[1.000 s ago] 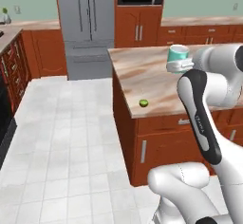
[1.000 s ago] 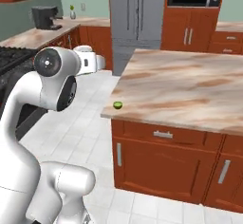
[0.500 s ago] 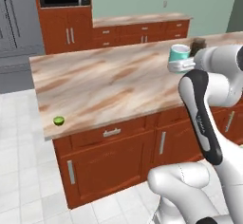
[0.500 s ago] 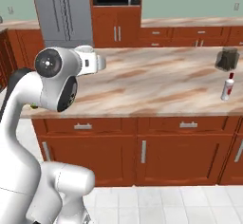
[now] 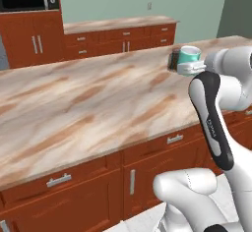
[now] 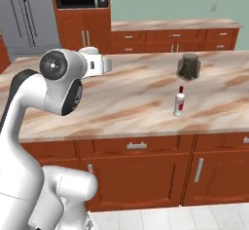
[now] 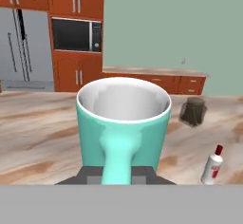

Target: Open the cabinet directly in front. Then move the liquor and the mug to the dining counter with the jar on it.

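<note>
Above the veined marble dining counter (image 6: 146, 102), claw (image 7: 117, 171) gripping glossy teal mug (image 7: 123, 128), handle facing camera

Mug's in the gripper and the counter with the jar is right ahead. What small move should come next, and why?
Probably carry the mug forward over the dining counter and lower it onto bare marble near the jar. The gripper holds the mug upright above the counter, the liquor already stands beside the jar, and open marble lies around both.
</note>
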### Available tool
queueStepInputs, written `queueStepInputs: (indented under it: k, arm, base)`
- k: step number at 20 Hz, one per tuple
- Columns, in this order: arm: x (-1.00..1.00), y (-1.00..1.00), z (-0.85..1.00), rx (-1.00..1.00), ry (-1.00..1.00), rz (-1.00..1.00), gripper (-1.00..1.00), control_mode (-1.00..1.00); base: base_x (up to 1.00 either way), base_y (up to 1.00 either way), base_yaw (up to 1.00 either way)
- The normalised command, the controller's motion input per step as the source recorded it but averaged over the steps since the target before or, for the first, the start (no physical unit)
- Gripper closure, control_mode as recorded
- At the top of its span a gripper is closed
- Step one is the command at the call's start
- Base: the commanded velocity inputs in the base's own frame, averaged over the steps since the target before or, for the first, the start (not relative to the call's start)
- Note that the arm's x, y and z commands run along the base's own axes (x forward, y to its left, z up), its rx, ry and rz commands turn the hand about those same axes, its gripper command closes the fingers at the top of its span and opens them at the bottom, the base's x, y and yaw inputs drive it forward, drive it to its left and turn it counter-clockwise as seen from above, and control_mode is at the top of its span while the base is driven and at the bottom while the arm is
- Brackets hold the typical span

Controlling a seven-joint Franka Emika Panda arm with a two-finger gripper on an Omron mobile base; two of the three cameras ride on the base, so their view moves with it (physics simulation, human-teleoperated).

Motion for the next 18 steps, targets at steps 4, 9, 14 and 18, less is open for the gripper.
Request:
queueStepInputs:
  k: [4,9,14,18]
  arm:
    - [0.0,0.0,0.0,0.0,0.0,0.0,1.0,1.0]
    - [0.0,0.0,0.0,0.0,0.0,0.0,1.0,1.0]
    - [0.0,0.0,0.0,0.0,0.0,0.0,1.0,1.0]
    - [0.0,0.0,0.0,0.0,0.0,0.0,1.0,1.0]
  base:
    - [0.38,-1.0,-0.05]
    - [0.07,-1.0,-0.08]
    - [0.37,-1.0,-0.03]
    - [0.46,-1.0,-0.01]
